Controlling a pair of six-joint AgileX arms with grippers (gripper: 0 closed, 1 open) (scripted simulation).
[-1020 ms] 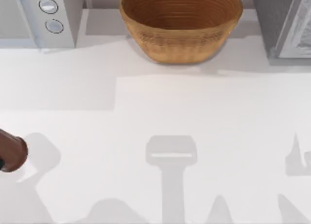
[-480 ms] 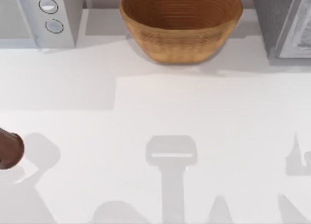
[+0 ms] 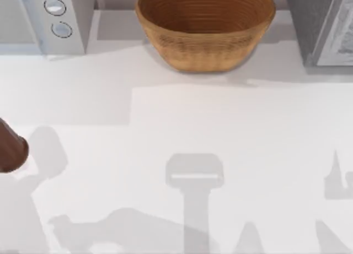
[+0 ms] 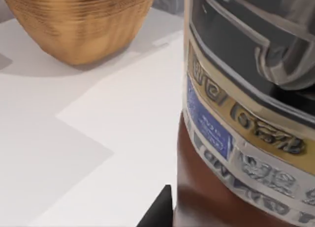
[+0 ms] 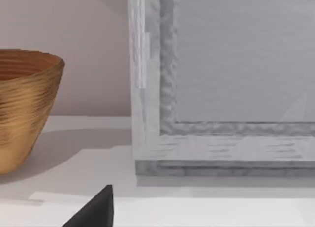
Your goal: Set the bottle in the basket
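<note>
One small cylindrical bottle (image 4: 231, 138), reddish-brown body with a grey label band, sits right against my left claw; whether the claw is clamped on it I cannot tell. From above, its brown body (image 3: 10, 148) shows at the table's left edge. Large round tan woven basket (image 3: 205, 29) stands well ahead of the claw and off toward the right arm's side, empty. Right arm parked, facing a grey framed box (image 5: 221, 84) beside the basket (image 5: 24, 109).

Risks, as I judge them: bottle slipping if the grip is off-centre; clipping the basket rim if carried low; tipping on release
</note>
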